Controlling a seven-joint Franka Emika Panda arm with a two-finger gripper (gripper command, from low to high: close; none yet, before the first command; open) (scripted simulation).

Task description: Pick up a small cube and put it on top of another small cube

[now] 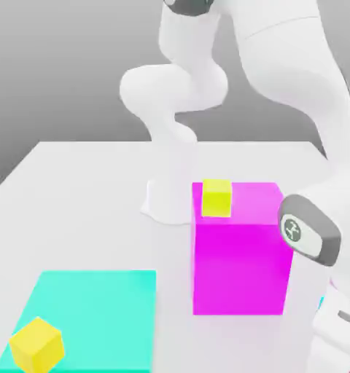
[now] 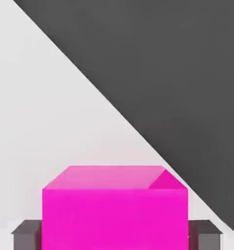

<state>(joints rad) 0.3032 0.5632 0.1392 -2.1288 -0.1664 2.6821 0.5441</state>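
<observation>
Gripping the small magenta cube (image 2: 114, 217), the pincer (image 2: 116, 235) has one dark finger pressed to each of two opposite sides of it, as the hand view shows. Behind the cube, the pale counter (image 2: 50, 117) ends in a slanting edge, with dark grey beyond. Whether the cube touches the counter or hangs just above it cannot be told from these views.

In the exterior view, the white arm (image 1: 280, 51) rises from its base near the counter's far side and bends over and down toward the exterior view's right, where the hand is partly cut off by the frame. A scrap of magenta in the lower corner there is probably the held cube, though too little of it shows to be certain.

The large magenta block (image 1: 240, 269) stands near the middle of the counter, with a small yellow cube (image 1: 216, 198) on its top, toward the exterior view's left. Apart from the block, on the exterior view's left, lies a flat turquoise slab (image 1: 98, 306). A second yellow cube (image 1: 37, 346) sits on it by the near corner, turned at an angle.
</observation>
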